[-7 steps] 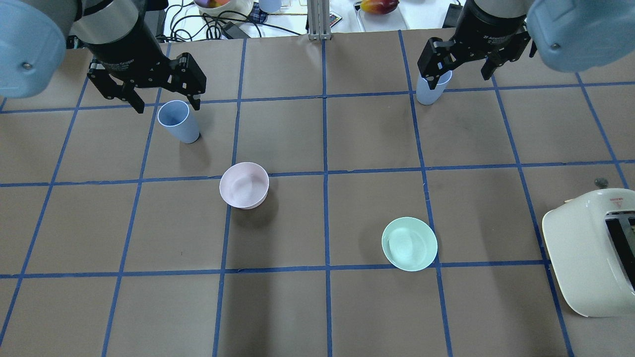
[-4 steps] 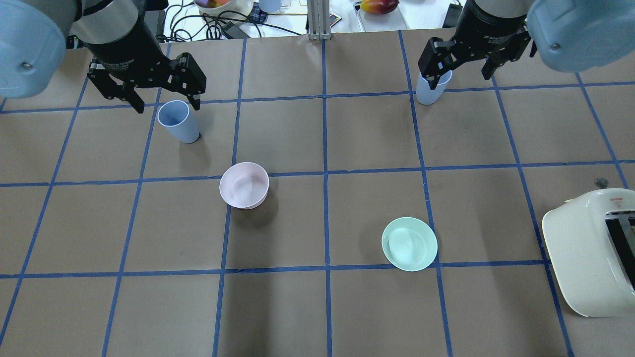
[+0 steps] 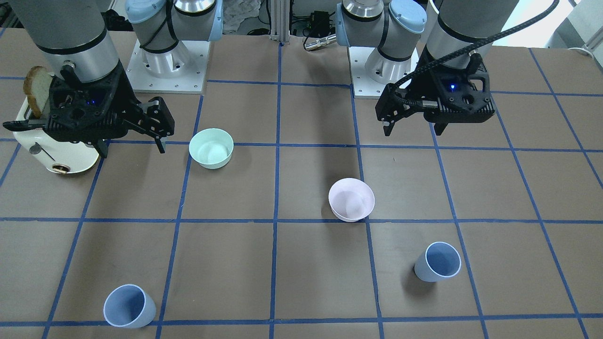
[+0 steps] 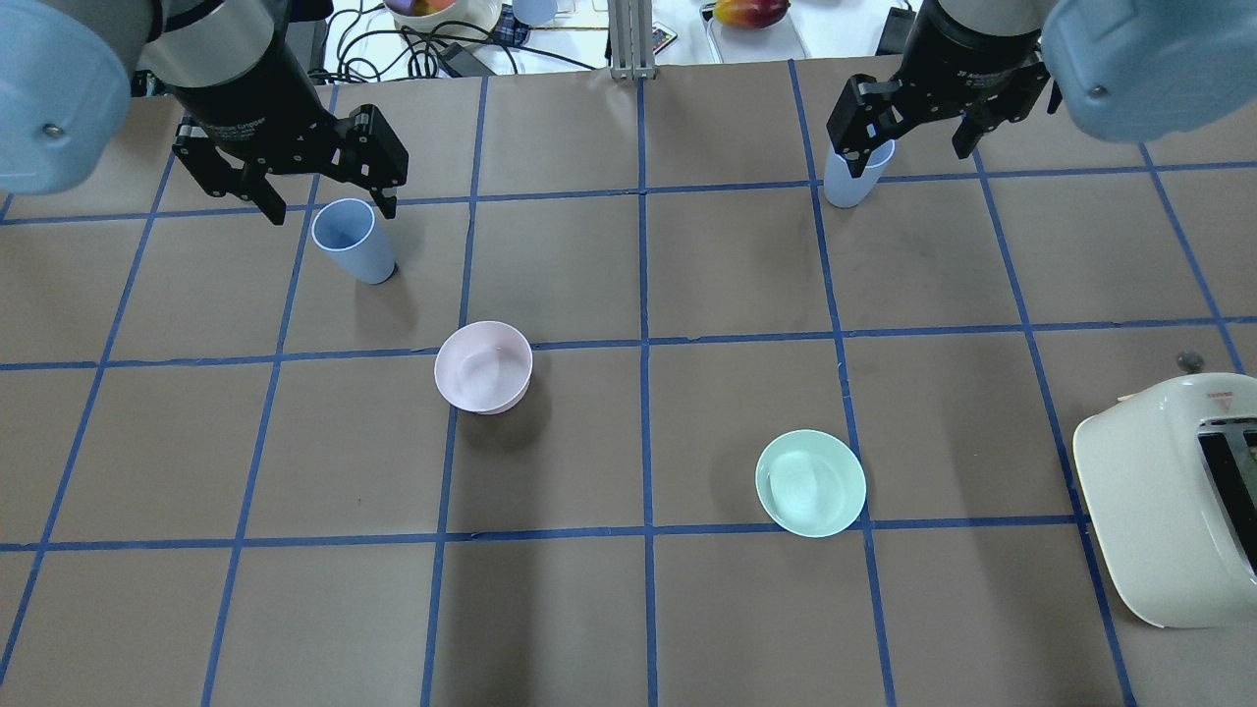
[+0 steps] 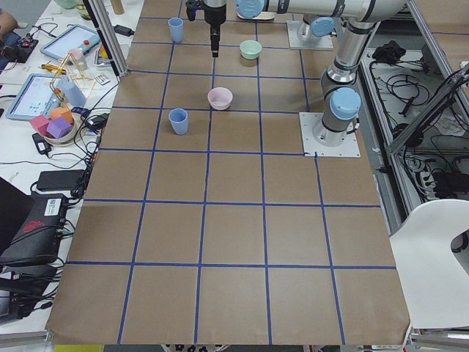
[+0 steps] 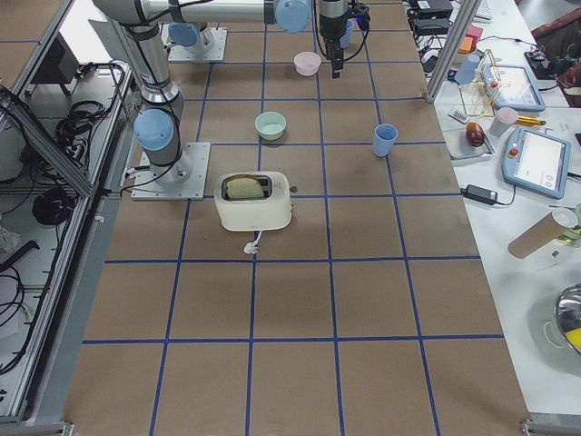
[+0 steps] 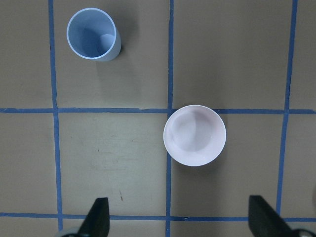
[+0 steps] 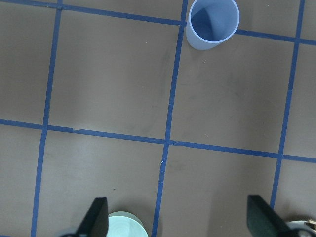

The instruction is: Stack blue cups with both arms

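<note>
Two pale blue cups stand upright and apart on the brown table. One cup (image 4: 352, 242) is at the far left and shows in the left wrist view (image 7: 94, 33). The other cup (image 4: 850, 183) is at the far right and shows in the right wrist view (image 8: 212, 23). My left gripper (image 4: 330, 208) hangs open and empty high above the table, short of its cup (image 3: 438, 262). My right gripper (image 4: 905, 155) is also open and empty, high above the table, short of its cup (image 3: 128, 306).
A pale pink bowl (image 4: 483, 367) sits left of centre and a mint-green bowl (image 4: 810, 483) right of centre. A cream toaster (image 4: 1169, 491) with a bread slice stands at the right edge. Cluttered side tables lie beyond the table's far edge.
</note>
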